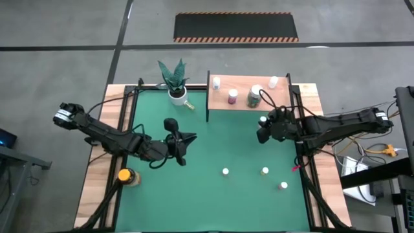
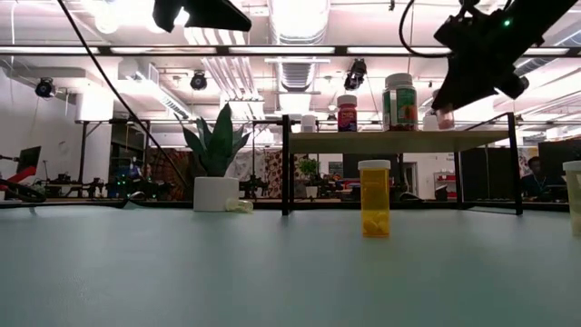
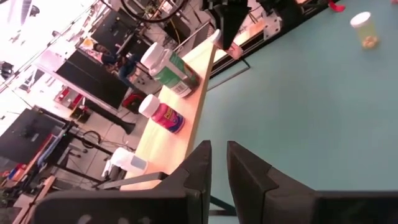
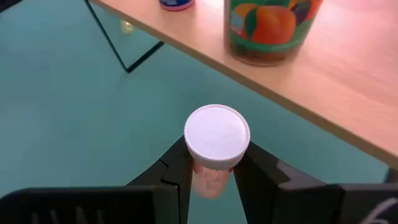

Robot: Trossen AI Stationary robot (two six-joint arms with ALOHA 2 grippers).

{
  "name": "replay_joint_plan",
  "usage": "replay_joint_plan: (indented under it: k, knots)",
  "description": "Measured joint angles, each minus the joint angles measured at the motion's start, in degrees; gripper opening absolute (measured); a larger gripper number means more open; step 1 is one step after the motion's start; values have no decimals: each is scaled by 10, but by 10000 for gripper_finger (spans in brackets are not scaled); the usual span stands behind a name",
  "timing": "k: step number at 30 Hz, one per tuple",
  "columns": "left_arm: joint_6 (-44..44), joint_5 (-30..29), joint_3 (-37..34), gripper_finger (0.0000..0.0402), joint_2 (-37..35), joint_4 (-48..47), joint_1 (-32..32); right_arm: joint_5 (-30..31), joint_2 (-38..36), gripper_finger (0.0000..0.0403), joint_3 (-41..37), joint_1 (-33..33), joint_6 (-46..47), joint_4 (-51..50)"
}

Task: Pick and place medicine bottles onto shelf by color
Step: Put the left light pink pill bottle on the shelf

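Fingers of my right gripper clamped a white-capped pink bottle, raised just off the shelf's front edge. My left gripper sat shut mid-mat.

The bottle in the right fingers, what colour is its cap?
White cap on a pinkish bottle, clearest in the right wrist view.

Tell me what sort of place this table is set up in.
Probably a robotics lab or workshop: exposed white ceiling ducts and strip lights, a bare grey concrete floor with a black hazard-striped mat, and black equipment racks behind the table.
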Motion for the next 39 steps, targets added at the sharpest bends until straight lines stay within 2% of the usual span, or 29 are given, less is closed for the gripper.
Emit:
replay_joint_plan:
  k: [6,16,21,28,33,39]
  knots:
    - [12,0,0,33,0,0,4,8,0,91,-7,-1,-2,22]
    - [30,0,0,33,-3,0,5,108,0,91,56,-7,-49,18]
    - [30,0,-1,33,-8,0,5,106,0,91,69,-24,-70,7]
    - [29,0,-1,33,-9,0,5,107,-34,91,77,-69,-25,-115]
    - [30,0,-1,33,-9,0,8,108,-65,91,65,-106,-7,-120]
    - [30,0,-1,33,-10,0,9,108,-71,91,46,-135,9,-113]
